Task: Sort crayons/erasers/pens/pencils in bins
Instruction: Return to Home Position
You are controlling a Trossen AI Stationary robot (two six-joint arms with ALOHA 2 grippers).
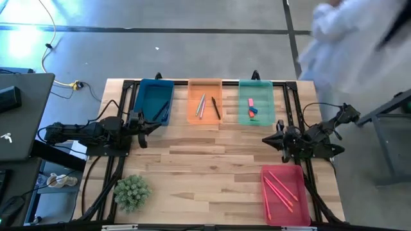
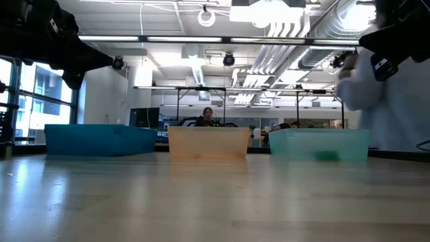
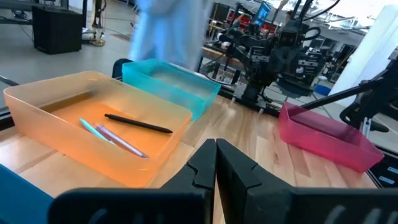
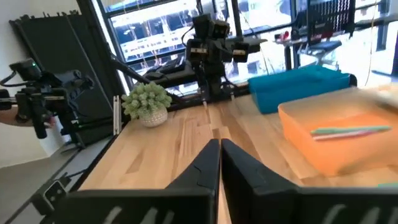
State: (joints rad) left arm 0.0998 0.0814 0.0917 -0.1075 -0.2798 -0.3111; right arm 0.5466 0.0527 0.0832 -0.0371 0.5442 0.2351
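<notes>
Sorting appears complete: the erasers (image 1: 252, 110) lie in the green bin (image 1: 263, 92) at the far edge of the desk (image 1: 205, 163), nearer the right gripper (image 1: 266, 139). Both claws are pressed together, empty; the left gripper (image 1: 153, 126) sits beside the blue bin (image 1: 149, 99).

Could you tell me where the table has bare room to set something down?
Widest: the bare middle of the light wooden table, between the small green potted plant and translucent pink plastic bin. Crowded: the far edge, with translucent plastic blue bin, orange bin and green bin, and beside the left tool and right tool.
</notes>
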